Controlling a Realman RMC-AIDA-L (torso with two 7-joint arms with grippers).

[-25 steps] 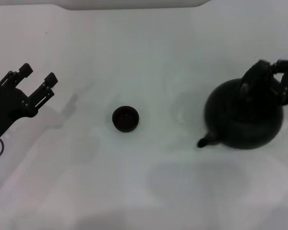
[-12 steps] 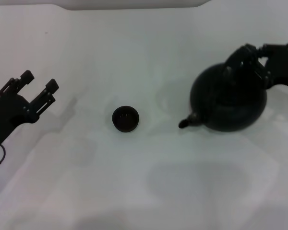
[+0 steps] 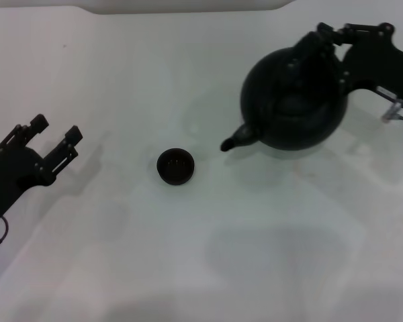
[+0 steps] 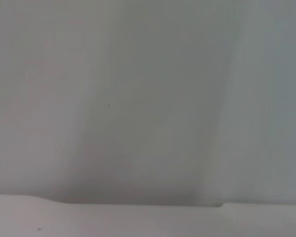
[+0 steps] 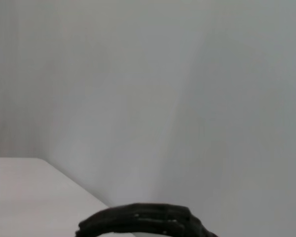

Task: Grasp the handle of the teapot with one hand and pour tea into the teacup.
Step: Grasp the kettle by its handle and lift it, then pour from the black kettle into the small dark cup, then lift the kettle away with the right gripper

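The round black teapot [image 3: 292, 104] hangs in the air at the right of the head view, its spout [image 3: 236, 139] pointing left towards the teacup. My right gripper [image 3: 320, 47] is shut on the arched black handle [image 3: 307, 52] at the pot's top. A stretch of the ribbed handle [image 5: 143, 221] shows in the right wrist view. The tiny dark teacup [image 3: 175, 166] stands on the white table, left of and below the spout, apart from it. My left gripper [image 3: 54, 137] is open and empty at the far left.
The white table [image 3: 208, 268] fills the view, with its raised back edge [image 3: 188, 7] at the far side. The left wrist view shows only plain white surface.
My right gripper has lifted the teapot and carried it left and away from me, bringing the spout nearer the teacup. The left arm has sunk slightly.
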